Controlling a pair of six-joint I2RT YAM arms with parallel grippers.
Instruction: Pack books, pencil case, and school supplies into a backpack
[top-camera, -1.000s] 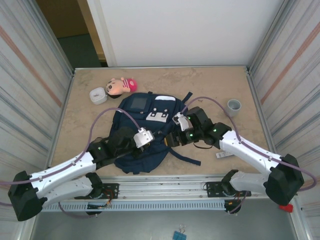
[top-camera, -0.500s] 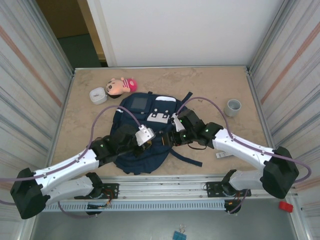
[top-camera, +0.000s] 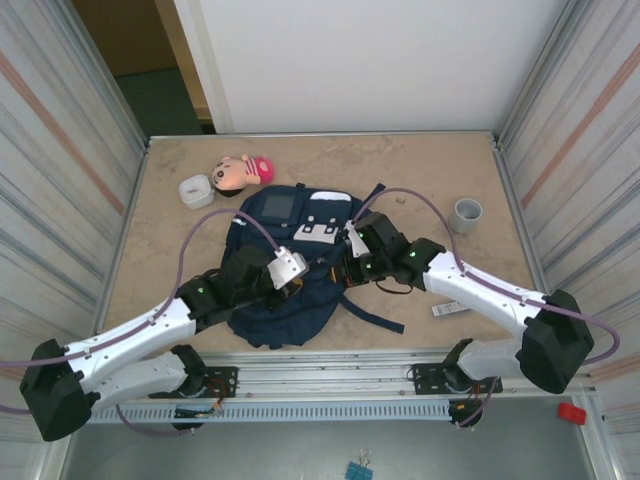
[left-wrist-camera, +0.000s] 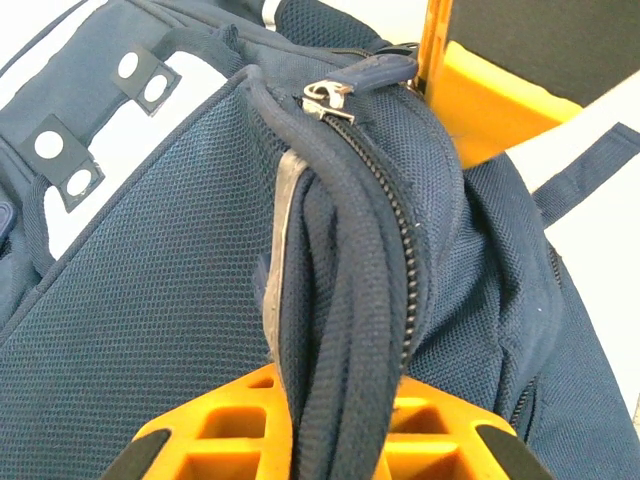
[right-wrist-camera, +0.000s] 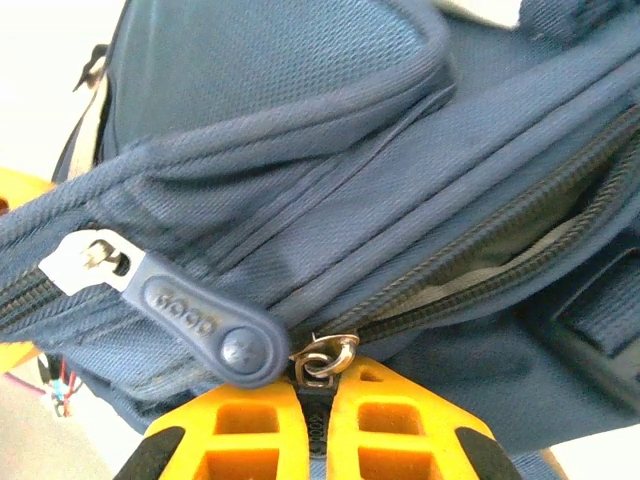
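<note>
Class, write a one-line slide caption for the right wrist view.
Right gripper, jaws shut on a zip pull of the navy backpack, beside a second, rubber-tabbed pull.

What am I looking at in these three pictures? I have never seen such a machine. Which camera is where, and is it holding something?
Two robot arms, the left arm and the right arm, are bolted at the near edge of a table. The wide picture comes from a fixed camera above and behind them. The two close pictures come from a small camera on each wrist.

On the table lies a navy backpack. Around it are a white rounded box, a pink doll-shaped toy, a grey cup and a slim white-and-black bar.

Each arm ends in an orange two-finger tool. The left tool is closed on a fold of the backpack beside its zipper. The right tool is closed on a zipper pull, just below its metal ring.
</note>
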